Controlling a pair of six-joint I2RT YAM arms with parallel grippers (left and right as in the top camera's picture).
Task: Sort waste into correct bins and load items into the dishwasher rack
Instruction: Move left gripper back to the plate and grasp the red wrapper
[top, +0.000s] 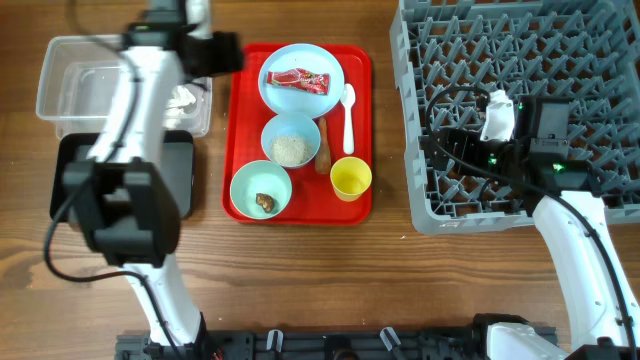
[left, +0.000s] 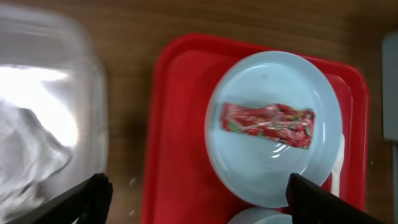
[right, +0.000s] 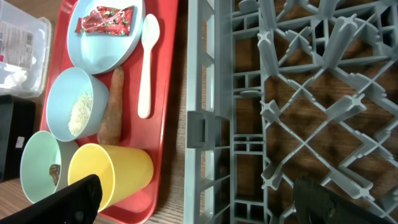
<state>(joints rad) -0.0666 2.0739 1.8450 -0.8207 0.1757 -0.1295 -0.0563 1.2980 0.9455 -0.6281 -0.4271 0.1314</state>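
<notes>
Red-and-white wrapper (left: 267, 124) lies on pale-blue plate (left: 249, 168), on red tray (left: 177, 137). Left gripper (left: 199, 202) wide open, empty, between clear tub (left: 50, 93) and tray. Right gripper (right: 202, 202) fully spread, empty, at dishwasher rack (right: 298, 93) edge.

No text can be read here. The red-and-white wrapper (left: 267, 126) carries printing, but it is all blur, and the faint print on the clear tub (right: 18, 37) is too small to make out.
</notes>
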